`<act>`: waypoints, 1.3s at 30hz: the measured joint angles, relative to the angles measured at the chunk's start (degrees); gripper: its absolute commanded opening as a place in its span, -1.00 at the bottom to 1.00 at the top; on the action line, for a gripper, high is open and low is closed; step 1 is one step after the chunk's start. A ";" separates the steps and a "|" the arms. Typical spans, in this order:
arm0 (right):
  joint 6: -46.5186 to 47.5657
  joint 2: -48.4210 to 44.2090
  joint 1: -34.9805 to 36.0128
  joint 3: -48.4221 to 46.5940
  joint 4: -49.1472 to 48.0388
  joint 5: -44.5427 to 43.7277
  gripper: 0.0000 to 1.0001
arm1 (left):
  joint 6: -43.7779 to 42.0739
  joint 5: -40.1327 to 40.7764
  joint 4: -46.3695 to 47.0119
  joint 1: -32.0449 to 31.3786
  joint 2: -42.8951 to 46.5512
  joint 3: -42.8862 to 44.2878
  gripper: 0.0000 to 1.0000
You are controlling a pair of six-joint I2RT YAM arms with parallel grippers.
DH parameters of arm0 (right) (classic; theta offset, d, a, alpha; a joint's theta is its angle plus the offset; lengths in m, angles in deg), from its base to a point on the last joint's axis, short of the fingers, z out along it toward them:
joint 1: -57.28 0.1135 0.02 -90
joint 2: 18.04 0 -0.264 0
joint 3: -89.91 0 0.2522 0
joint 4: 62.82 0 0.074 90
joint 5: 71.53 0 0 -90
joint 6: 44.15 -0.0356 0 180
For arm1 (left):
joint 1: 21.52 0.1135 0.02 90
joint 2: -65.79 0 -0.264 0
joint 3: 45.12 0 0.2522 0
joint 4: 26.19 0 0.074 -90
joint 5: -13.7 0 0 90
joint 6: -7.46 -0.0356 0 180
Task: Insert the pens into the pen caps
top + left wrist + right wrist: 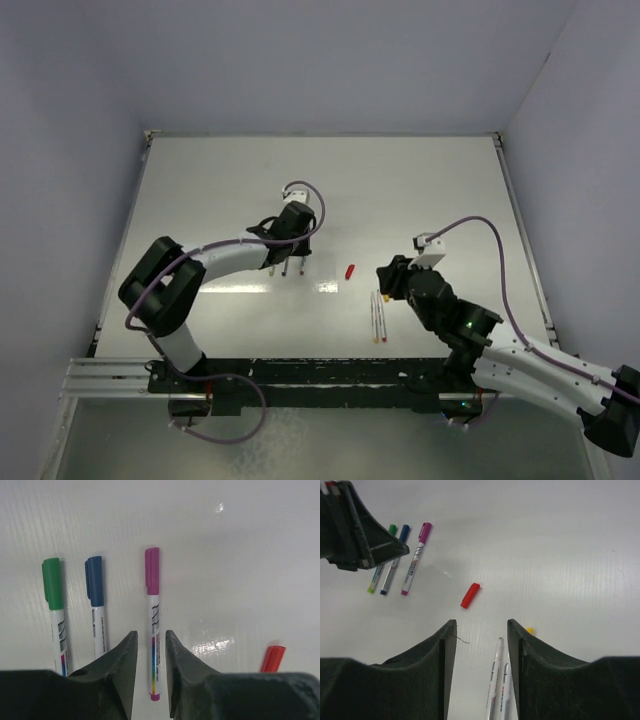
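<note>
Three capped pens lie side by side: green (52,585), blue (95,582) and magenta (152,575). My left gripper (151,640) hovers over the magenta pen's tail end, its jaws slightly apart on either side of the barrel, which rests on the table. A loose red cap (470,595) lies in the middle of the table (349,270). Two uncapped white pens (496,680) lie together under my right gripper (481,625), which is open and empty above their tips. A yellow cap (530,630) peeks out beside the right finger.
The white table (430,190) is walled at the back and sides. The left arm (215,262) reaches across the left middle. In the right wrist view the left gripper (360,530) sits at the upper left, next to the capped pens (415,560).
</note>
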 measured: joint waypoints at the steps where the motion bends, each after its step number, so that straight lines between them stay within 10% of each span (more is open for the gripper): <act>1: -0.22 0.04 0.00 -0.04 0.72 -0.28 -0.14 | -0.24 -0.17 0.00 0.00 1.05 0.00 -0.35; 17: -8.37 7.08 0.00 -3.63 20.55 -0.48 -0.46 | -0.92 -4.72 1.81 -4.74 19.08 -4.81 -0.27; 21: -8.94 7.56 0.00 -2.73 19.80 3.32 -0.89 | -0.48 -5.31 1.73 -6.97 20.90 -7.52 -0.26; 39: -8.90 21.03 0.00 -2.01 12.87 10.93 -0.48 | 0.11 -5.73 2.49 -11.45 24.57 -13.81 -0.24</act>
